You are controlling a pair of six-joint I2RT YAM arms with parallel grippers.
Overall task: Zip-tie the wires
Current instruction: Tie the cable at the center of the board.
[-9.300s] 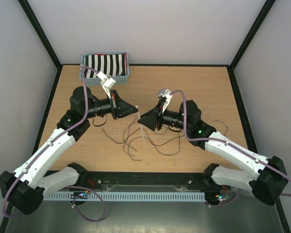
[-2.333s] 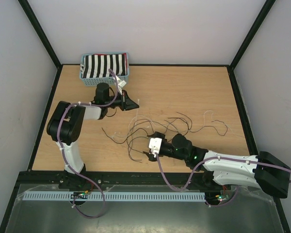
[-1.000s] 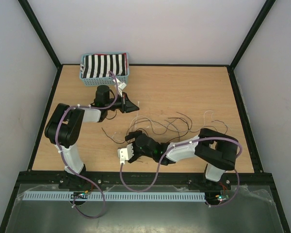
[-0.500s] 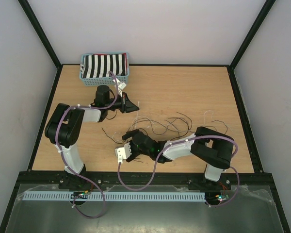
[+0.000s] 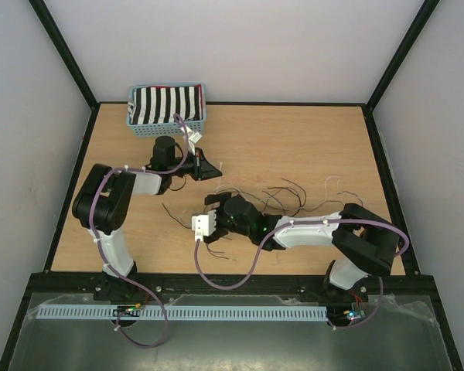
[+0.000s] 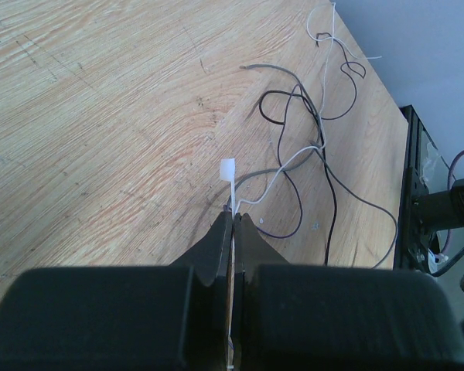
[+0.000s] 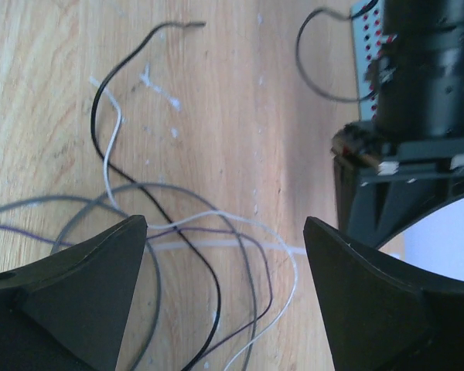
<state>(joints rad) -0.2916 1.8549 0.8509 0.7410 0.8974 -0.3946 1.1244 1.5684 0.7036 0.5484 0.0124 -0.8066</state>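
The wires [image 5: 274, 195] lie as loose thin dark and pale loops across the middle of the wooden table. My left gripper [image 5: 213, 168] rests low near the basket, shut on a white zip tie [image 6: 228, 168] whose square head pokes out past the fingertips [image 6: 223, 224]. Beyond it, the wires [image 6: 325, 147] curl on the wood. My right gripper [image 5: 216, 217] hangs open over the left end of the strands. In the right wrist view its gripper [image 7: 225, 232] stands wide, with black, grey, purple and white wires [image 7: 216, 255] crossing the table below, none of them held.
A blue basket [image 5: 147, 128] holding a striped cloth stands at the back left. A pale straight strip [image 7: 216, 243], the tail of the held zip tie, reaches by the wires. The left gripper body [image 7: 394, 193] is close on the right in the right wrist view. Black frame rails edge the table.
My right gripper has come down toward the wires, opening wider. The left arm has moved down and across with the zip tie.
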